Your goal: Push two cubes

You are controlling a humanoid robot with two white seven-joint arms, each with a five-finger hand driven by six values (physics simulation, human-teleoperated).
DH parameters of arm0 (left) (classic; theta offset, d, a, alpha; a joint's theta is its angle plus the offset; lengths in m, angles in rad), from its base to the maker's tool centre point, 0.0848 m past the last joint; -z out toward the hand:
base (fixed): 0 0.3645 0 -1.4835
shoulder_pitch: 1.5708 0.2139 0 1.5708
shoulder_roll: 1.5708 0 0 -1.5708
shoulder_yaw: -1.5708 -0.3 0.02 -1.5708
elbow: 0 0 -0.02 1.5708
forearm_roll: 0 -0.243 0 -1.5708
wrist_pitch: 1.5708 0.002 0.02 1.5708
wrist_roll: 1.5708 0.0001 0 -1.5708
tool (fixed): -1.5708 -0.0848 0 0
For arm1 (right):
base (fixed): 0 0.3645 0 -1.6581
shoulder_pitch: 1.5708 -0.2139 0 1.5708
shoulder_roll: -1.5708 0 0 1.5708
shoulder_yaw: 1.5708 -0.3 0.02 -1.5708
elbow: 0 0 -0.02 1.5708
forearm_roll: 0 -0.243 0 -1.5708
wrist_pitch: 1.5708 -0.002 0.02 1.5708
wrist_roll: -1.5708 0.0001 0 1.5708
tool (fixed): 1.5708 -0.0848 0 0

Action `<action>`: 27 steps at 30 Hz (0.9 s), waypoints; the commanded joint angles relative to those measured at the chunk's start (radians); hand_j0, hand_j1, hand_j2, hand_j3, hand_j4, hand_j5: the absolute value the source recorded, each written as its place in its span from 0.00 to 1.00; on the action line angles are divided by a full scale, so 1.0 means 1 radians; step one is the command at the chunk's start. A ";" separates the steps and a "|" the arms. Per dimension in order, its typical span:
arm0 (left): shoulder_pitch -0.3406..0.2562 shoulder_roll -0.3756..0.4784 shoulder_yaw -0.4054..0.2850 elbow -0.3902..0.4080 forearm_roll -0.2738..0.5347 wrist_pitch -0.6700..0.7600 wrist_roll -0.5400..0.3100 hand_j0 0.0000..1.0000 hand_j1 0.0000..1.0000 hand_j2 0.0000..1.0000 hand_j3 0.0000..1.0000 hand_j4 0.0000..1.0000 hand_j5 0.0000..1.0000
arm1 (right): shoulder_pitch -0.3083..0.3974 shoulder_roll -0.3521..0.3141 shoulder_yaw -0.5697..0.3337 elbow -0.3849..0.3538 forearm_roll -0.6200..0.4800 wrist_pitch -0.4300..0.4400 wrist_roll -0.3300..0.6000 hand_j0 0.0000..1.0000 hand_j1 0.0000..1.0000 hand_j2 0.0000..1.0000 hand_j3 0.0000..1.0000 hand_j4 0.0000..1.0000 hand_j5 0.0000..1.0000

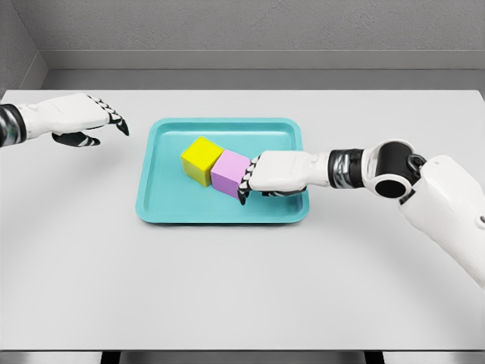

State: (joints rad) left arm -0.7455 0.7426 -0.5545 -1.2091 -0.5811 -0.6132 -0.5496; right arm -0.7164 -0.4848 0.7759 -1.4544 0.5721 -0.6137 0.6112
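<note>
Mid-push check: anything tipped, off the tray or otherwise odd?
Nothing stands out. The yellow cube and pink cube sit flat, touching, inside the teal tray; the right hand presses the pink cube's side. The left hand hovers apart.

Left arm (15, 121) cut by edge; right hand (276, 173) hides pink cube (229, 171) side.

yellow cube (201, 159): on the tray, touching the pink cube's far side from the right hand (267, 176)
pink cube (229, 173): against the right hand's fingertips, turned askew
</note>
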 commanded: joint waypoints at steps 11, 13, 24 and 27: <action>0.000 0.046 0.001 -0.001 0.044 0.002 0.002 0.69 0.69 0.69 0.69 0.69 0.69 | 0.006 -0.005 0.025 -0.017 -0.003 0.003 0.000 0.55 0.55 0.55 0.55 0.55 0.55; 0.000 0.049 0.002 -0.001 0.046 0.002 0.002 0.69 0.69 0.69 0.69 0.69 0.69 | 0.006 -0.003 0.025 -0.004 -0.003 0.003 0.000 0.53 0.53 0.53 0.53 0.53 0.53; 0.015 0.049 0.010 0.000 0.066 0.002 0.004 0.90 0.90 0.90 0.90 0.90 0.90 | 0.003 0.008 0.046 -0.001 -0.003 0.003 0.000 0.53 0.53 0.53 0.53 0.53 0.53; 0.015 0.049 0.010 0.000 0.067 0.002 0.005 0.90 0.90 0.90 0.90 0.90 0.90 | -0.002 0.014 0.045 0.005 -0.003 0.003 0.000 0.53 0.53 0.53 0.53 0.53 0.53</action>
State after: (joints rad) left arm -0.7302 0.7906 -0.5458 -1.2089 -0.5218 -0.6133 -0.5458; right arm -0.7210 -0.4733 0.8218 -1.4521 0.5763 -0.6128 0.6104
